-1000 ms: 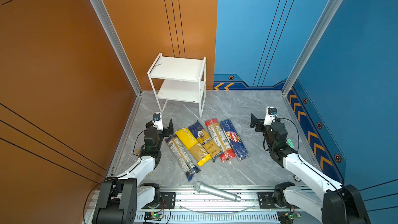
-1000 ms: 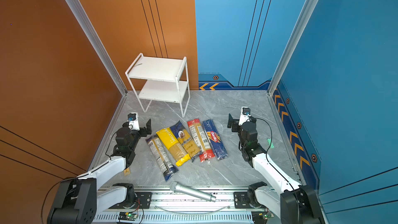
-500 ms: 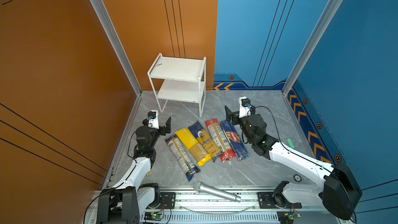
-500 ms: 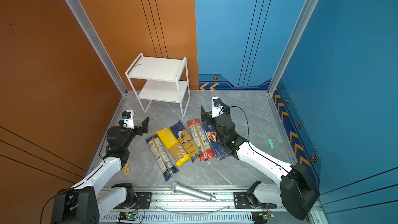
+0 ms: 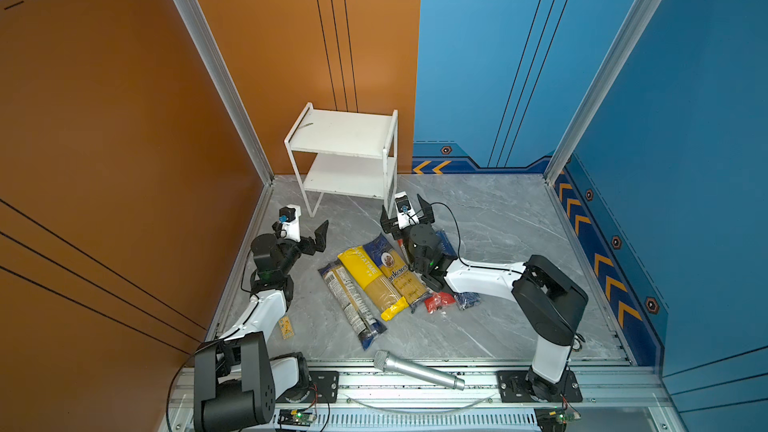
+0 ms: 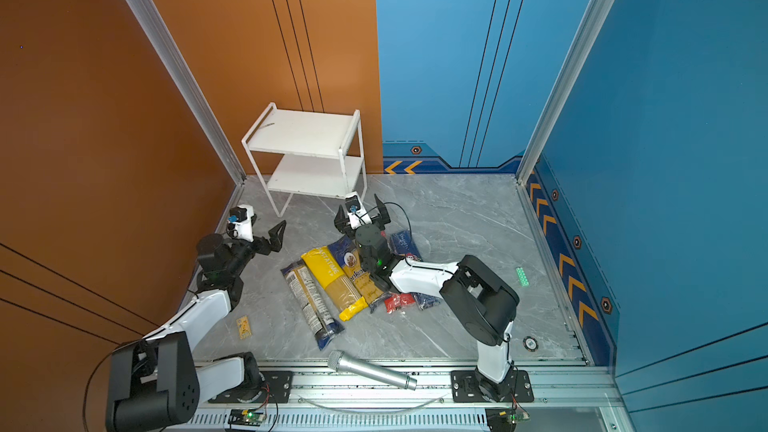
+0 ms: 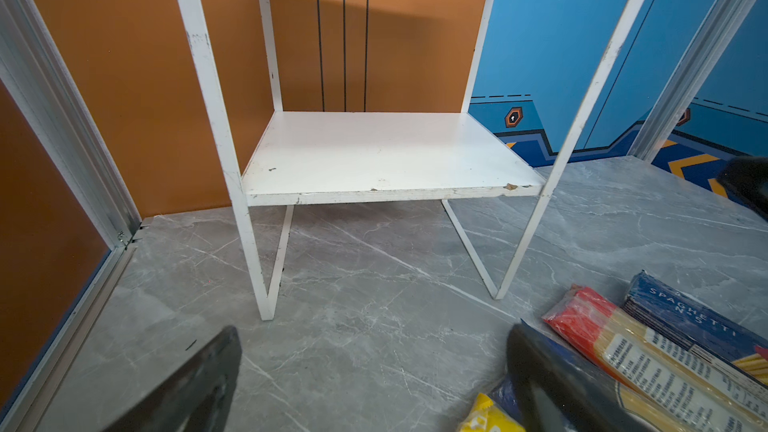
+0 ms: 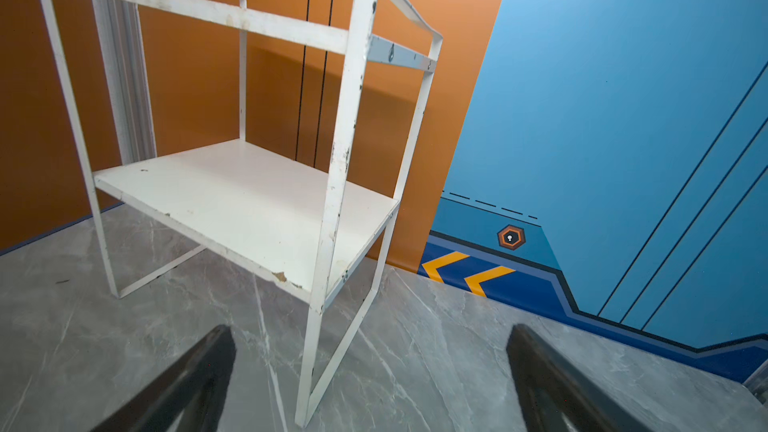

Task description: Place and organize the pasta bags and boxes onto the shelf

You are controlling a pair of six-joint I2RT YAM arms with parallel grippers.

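Below the middle of both top views, on the grey floor [image 5: 498,222], five long narrow pasta packs are laid side by side in a fan: a clear bag [image 5: 351,305] with dark-blue ends, a yellow bag [image 5: 370,278], a blue-topped yellow bag [image 5: 392,268] lettered "Ankara", a red-ended bag [image 5: 436,302] and a dark-blue box [image 5: 467,300], the last two largely covered by the right arm [image 5: 482,280]. The white two-tier shelf [image 5: 345,135] is seen above them, against the orange wall [image 5: 291,56], and both boards [image 5: 345,176] are bare, so nothing has been put away yet

The left claw [image 5: 314,239] is held spread and empty at the left of the packs; the right claw [image 5: 406,218] is likewise spread and empty just above their far ends, near the shelf's front leg [image 5: 390,184]. Nothing is seen gripped in either wrist view

The packs are judged light. The bags are expected to be slippery film, stiff along their length because of the straight strands inside, yet brittle if bent or squeezed hard; the box is expected to be firmer and less slick. A hold across the narrow width near the middle is advised, so that neither end droops and the pack can be set flat on a board. The silver microphone [image 5: 417,369] at the bottom of the frame is to be left alone
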